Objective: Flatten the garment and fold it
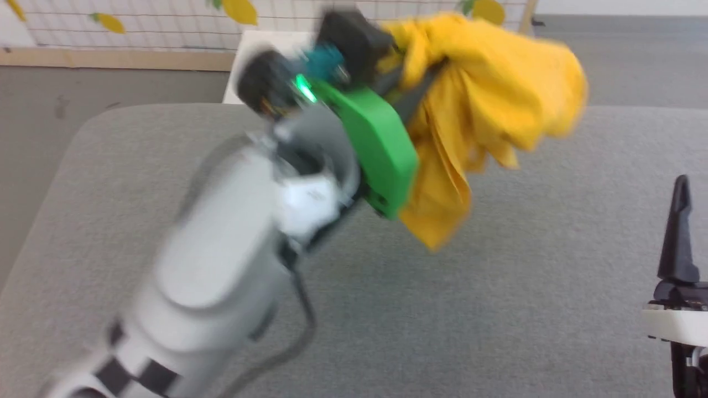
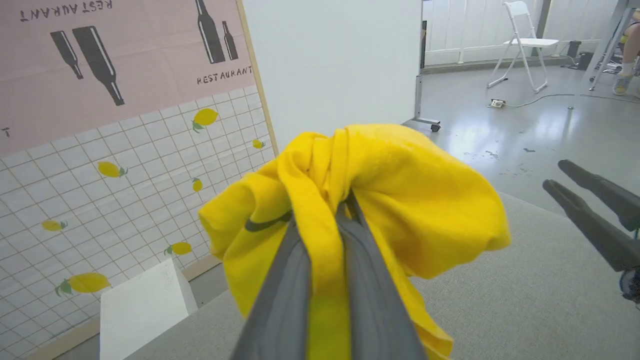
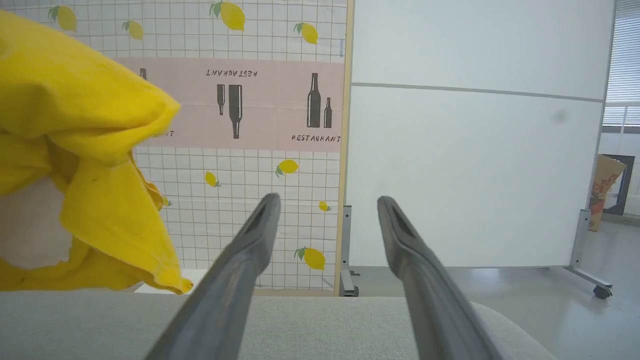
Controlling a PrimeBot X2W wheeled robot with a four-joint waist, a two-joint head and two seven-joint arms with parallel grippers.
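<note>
My left gripper (image 2: 345, 206) has its two fingers pressed nearly together, pinching a fold of the garment (image 2: 425, 200). The yellow cloth bunches in a crumpled ball over and around the fingertips. A strip of it runs down between the fingers toward the wrist. In the head view the bundle hangs from that gripper in loose folds, lifted off the grey padded table (image 1: 498, 309), with its lowest corner in the air below the fingers. That view is blurred, so I cannot make out any print there. My right gripper (image 3: 327, 202) stands spread wide with nothing between its fingers, well above the table's surface. From its wrist the garment sits up and to the left of the left finger, apart from it. A white patch (image 3: 30, 225) shows among the yellow folds. Past the right fingertips I see the lemon-print wall panel (image 3: 225, 190) and a white partition board (image 3: 475, 175). From the left wrist, the right gripper's fingers lie off to the right of the cloth, not touching it.
</note>
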